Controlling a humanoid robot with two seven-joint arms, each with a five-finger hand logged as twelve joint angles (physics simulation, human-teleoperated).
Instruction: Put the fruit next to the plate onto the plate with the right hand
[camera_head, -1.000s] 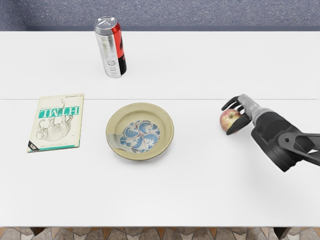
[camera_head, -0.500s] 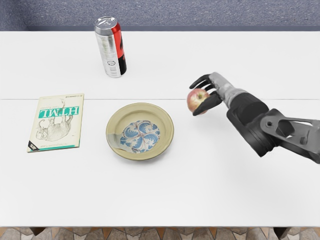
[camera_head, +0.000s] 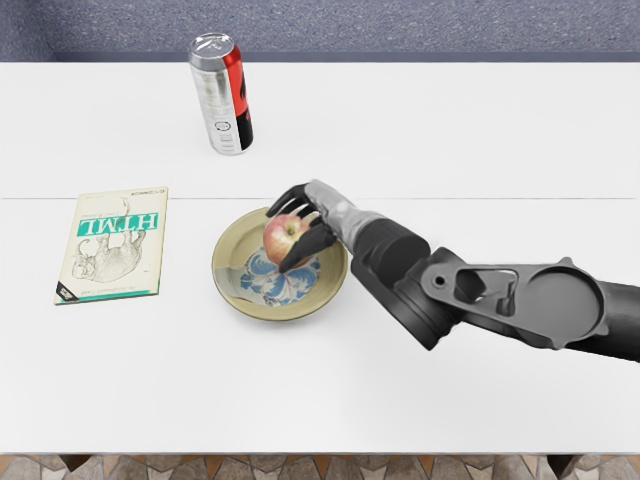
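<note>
Right over the plate (camera_head: 228, 282) with the apple (camera_head: 281, 238)! Most of the job done, by the look of it: hanging above the blue pattern in the middle of the dish, clamped in the right hand (camera_head: 316, 218), not yet let go. Hard to tell whether touching the plate or hovering just above it. Left to do, at a guess: lower if needed, open up, pull clear without nudging the fruit over the rim.

Reaching in from the right edge, forearm stretched low across the white table (camera_head: 480, 120) towards the picture's left, wrist just past the plate's right rim. Wrapped around the fruit from its right side: dark fingers (camera_head: 288, 203) hooked over the top and far side, thumb tucked under on the near side. Firmly closed on the apple, no slack to be seen.

Elsewhere: soda can (camera_head: 222, 95) upright at the back, well apart; book (camera_head: 112, 243) flat to the left of the plate. No sign of the left arm.
</note>
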